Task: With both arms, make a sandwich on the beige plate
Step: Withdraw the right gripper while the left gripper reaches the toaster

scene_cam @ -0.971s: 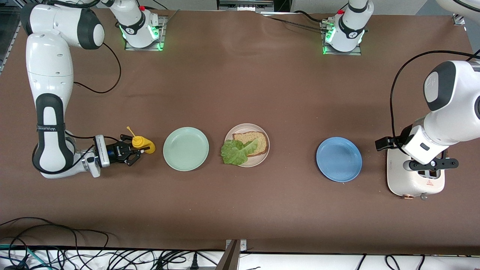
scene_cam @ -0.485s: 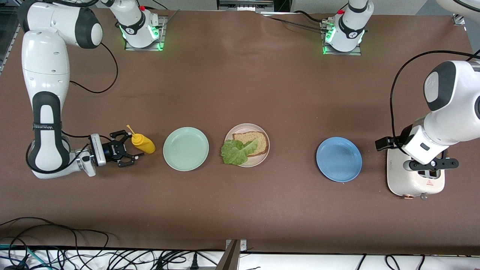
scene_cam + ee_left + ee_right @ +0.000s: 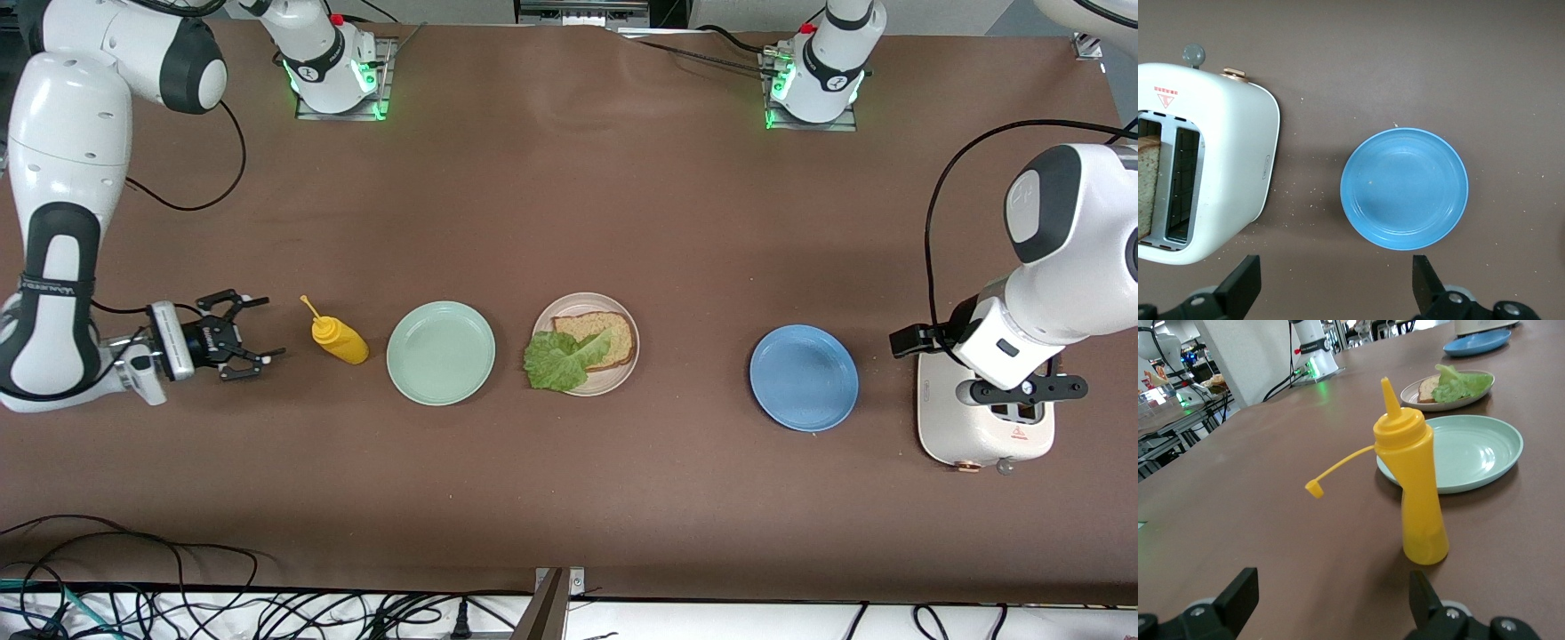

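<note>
Right claw sits low at the middle left of the front view, its two fingers spread apart and holding nothing, a short gap away from the yellow mustard bottle. Left claw hangs over the white toaster at the right edge of the front view; in the left wrist view its fingers are wide apart and empty.

At the center of the front view lies the beige plate. On it is one brown bread slice, and a green lettuce leaf lies partly on the slice and hangs over the lower left rim of the plate. A second bread slice stands in a slot of the toaster.

Between the beige plate and the bottle is the mint-green plate, empty. The bottle stands upright with its cap open on a thin strap. Between the beige plate and the toaster is the blue plate, also empty.
</note>
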